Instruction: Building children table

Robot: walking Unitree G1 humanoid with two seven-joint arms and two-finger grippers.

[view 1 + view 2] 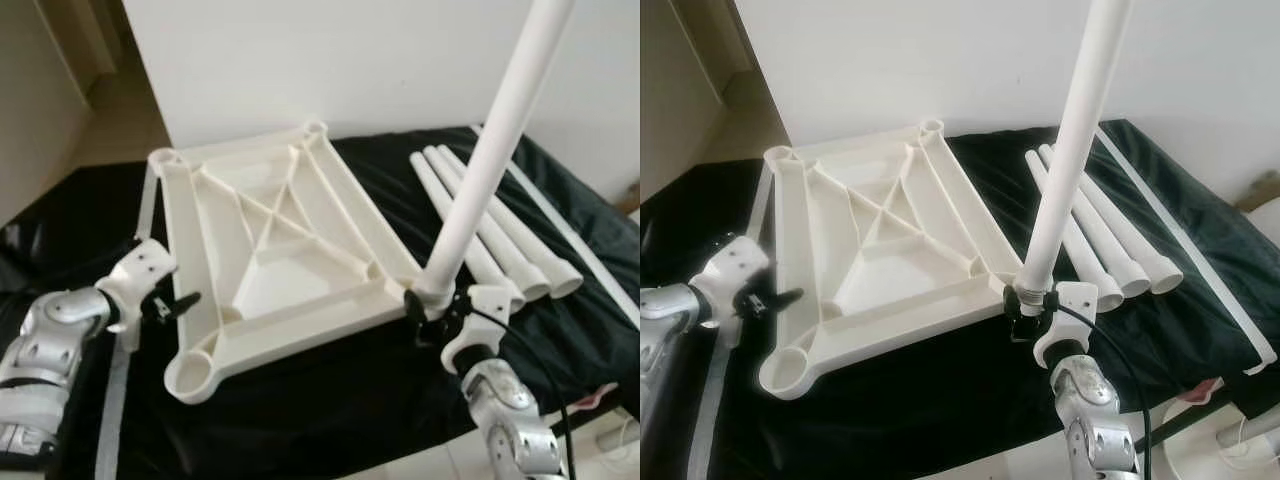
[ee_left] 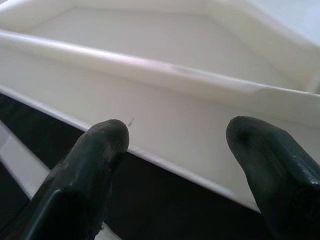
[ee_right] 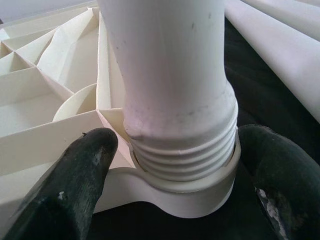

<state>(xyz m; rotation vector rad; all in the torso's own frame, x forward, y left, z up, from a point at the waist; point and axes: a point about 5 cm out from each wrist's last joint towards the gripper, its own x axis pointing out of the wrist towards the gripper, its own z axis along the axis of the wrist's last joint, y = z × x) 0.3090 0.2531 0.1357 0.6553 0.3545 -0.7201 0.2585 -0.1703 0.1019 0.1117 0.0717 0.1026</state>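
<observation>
Right, reading my screens line by line:

Tabletop: I see the white plastic tabletop lying upside down, ribbed underside up, on a black cloth that covers the work surface. It has a round socket at each corner.

Upright leg: one white table leg stands in the near corner socket on my right, leaning slightly away from the tabletop. In the right wrist view its threaded end sits in the socket collar, with several thread rings exposed above the rim (so not fully seated).

Right gripper: the right gripper is at the foot of that leg. Its fingers are spread, one on each side of the threaded end; I cannot tell whether they touch it.

Left gripper: the left gripper is just beside the tabletop's left edge. Its fingers are apart, pointing at the edge wall with nothing between them.

Spare legs: three more white legs lie side by side on the cloth to the right of the tabletop, behind the upright one.

Strips: a long white strip lies beyond the spare legs, another along the left side.
</observation>
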